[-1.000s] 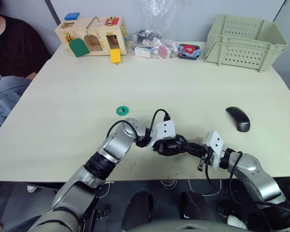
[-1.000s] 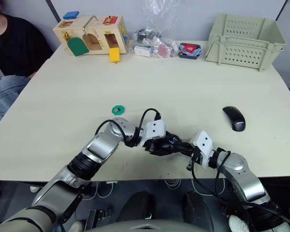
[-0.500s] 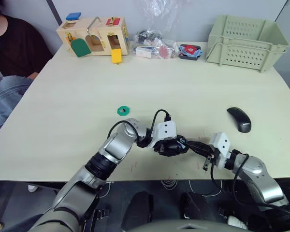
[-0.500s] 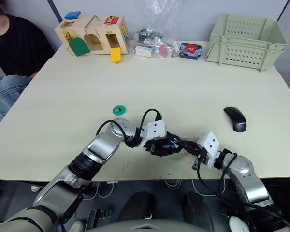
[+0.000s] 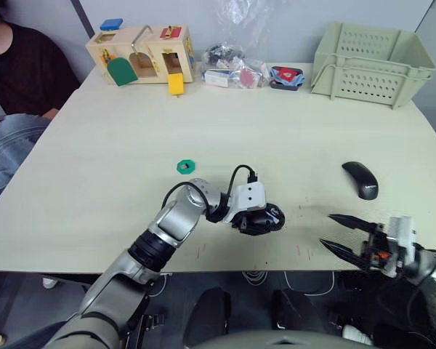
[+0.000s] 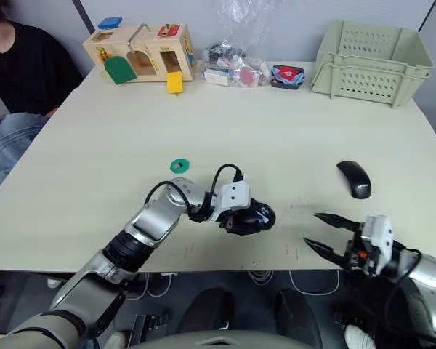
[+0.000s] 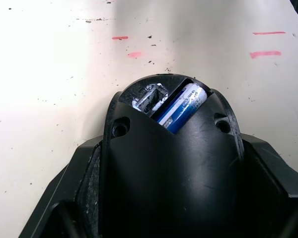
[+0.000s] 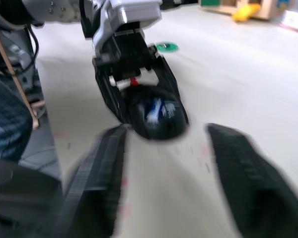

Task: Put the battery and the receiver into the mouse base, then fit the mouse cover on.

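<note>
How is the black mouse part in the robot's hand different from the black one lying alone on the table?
The mouse base sits clamped in the left gripper; the mouse cover lies free, untouched. The mouse base is open inside, with the blue battery showing; the mouse cover is a smooth closed shell. Both are black, oval and on the table.

silver metal arms (image 5: 176, 222), white wrist blocks (image 5: 248, 196), looping black cables (image 5: 237, 173), black two-finger grippers (image 6: 321, 233).
</note>
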You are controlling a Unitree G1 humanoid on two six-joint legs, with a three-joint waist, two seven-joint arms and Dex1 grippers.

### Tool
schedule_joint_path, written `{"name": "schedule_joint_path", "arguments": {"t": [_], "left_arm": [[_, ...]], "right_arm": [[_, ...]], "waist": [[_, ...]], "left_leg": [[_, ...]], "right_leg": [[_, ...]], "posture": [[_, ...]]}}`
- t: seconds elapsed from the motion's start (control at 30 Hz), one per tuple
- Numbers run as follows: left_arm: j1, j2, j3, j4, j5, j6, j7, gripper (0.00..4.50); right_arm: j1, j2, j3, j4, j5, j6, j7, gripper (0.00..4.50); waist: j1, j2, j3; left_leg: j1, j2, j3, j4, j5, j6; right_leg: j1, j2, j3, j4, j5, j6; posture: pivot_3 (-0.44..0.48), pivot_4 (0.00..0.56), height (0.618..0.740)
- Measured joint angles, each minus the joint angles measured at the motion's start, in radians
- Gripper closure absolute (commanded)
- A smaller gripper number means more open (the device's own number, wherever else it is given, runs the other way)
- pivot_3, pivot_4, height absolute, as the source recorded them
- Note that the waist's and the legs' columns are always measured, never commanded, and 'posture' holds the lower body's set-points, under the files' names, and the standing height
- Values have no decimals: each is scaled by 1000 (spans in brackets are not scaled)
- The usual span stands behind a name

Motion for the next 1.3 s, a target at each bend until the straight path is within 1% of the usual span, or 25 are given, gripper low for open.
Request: {"name": "schedule_joint_path", "arguments": {"t": [0.03, 0.07, 0.23, 0.43, 0.47, 0.6, 0.73, 0.8, 0.83, 0.87, 1.13, 1.3], "left_arm": [[0, -1, 0, 0, 1, 0, 1, 1364], [1, -2, 0, -1, 1, 0, 1, 1364], [1, -4, 0, -1, 2, -1, 1, 1364], [1, -5, -1, -1, 2, -1, 1, 1364], [1, -5, -1, 0, 2, -1, 1, 1364], [-2, -7, 0, 4, 2, -1, 0, 1364], [-7, -14, 1, 11, 2, -2, 0, 1364], [-8, -21, 1, 18, 1, -3, 1, 462], [-8, -24, 1, 19, 1, -2, 3, 182], [-8, -27, 3, 24, 1, -2, 11, 35], [-3, -30, 20, 33, -7, -14, 20, 35], [24, -8, 42, 10, -31, -30, 10, 35]], "right_arm": [[14, -1, -14, 0, 11, -6, 23, 156], [29, -1, -33, 9, 27, -15, 58, 156], [52, 2, -84, 71, 56, -51, 135, 156], [46, 8, -157, 155, 106, -66, 216, 156], [46, 7, -159, 159, 110, -66, 222, 156], [35, 7, -189, 204, 148, -71, 329, 156], [8, 9, -195, 216, 160, -82, 377, 156], [-1, 9, -195, 217, 160, -82, 386, 0], [-2, 9, -195, 217, 160, -82, 387, 0], [-4, 9, -195, 218, 160, -82, 390, 0], [-11, 16, -195, 228, 158, -82, 407, 0], [-16, 23, -195, 235, 157, -82, 409, 0]], "waist": [[1, 0, 0], [1, 0, 0], [2, 0, 0], [3, 1, 0], [3, 1, 0], [3, 1, 0], [8, 2, 0], [13, 2, 0], [14, 2, 0], [17, 2, 0], [19, 2, 1], [15, 5, 4]], "left_leg": [[0, 0, 0, 0, 0, 0], [0, 0, 0, 0, 0, 0], [0, 0, 0, 0, 0, 0], [0, 0, 0, 0, 0, 0], [0, 0, 0, 0, 0, 0], [0, 0, 0, 0, 0, 0], [0, 0, 0, 0, 0, 0], [0, 0, 0, 0, 0, 0], [0, 0, 1, 0, 0, 0], [0, 0, 1, 0, 0, 0], [0, 0, 0, 0, 0, 0], [0, 0, 1, 0, 0, 0]], "right_leg": [[0, 0, 0, 0, 0, 0], [0, 0, 0, 0, 0, 0], [0, 0, 0, 0, 0, 0], [0, 0, 0, 0, 2, -3], [0, 0, 0, 0, 2, -3], [0, 0, 0, 0, 2, -3], [0, 0, 0, 0, 2, -3], [0, -1, 1, 0, 2, -3], [0, -1, 1, 0, 2, -3], [0, -1, 1, 0, 2, -3], [0, 0, 0, 0, 2, -3], [-1, 0, 1, 0, 2, -4]], "posture": [[0, 150, 740], [0, 150, 740], [0, 150, 740], [0, 150, 740], [0, 150, 740], [0, 150, 740], [0, 150, 740], [0, 150, 740], [0, 150, 740], [0, 150, 740], [0, 150, 740], [0, 150, 740]]}}
